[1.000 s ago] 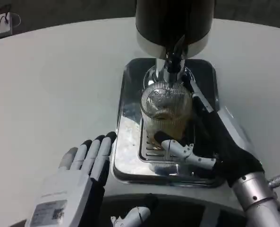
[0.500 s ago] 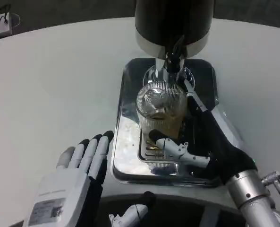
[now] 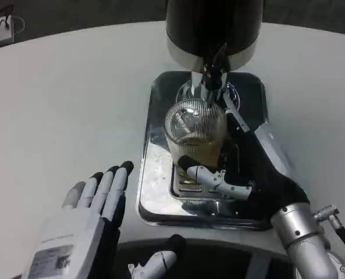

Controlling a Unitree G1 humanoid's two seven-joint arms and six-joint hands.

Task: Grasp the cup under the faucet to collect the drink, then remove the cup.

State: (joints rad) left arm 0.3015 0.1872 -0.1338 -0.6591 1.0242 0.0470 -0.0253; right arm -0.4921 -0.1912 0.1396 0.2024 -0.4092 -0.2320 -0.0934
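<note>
A: Ribbed glass cup (image 3: 194,135) with amber drink sits on the steel drip tray (image 3: 152,192), just under the faucet (image 3: 211,78). Right hand (image 3: 242,174) wraps it, fingers closed around the base.

B: Risk?

A: Tilt spills it; rim could clip the faucet. Left hand (image 3: 82,224) flat, fingers open, holding nothing.

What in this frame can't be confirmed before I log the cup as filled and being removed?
- Base of the cup, head view: hidden by the right hand gripping it, so whether it is lifted off the tray cannot be told.
- Faucet flow: too small and glary to see any stream.
- Dispenser top: cut off by the upper edge.
- Left hand: open, wrist cut off by the bottom edge.
</note>
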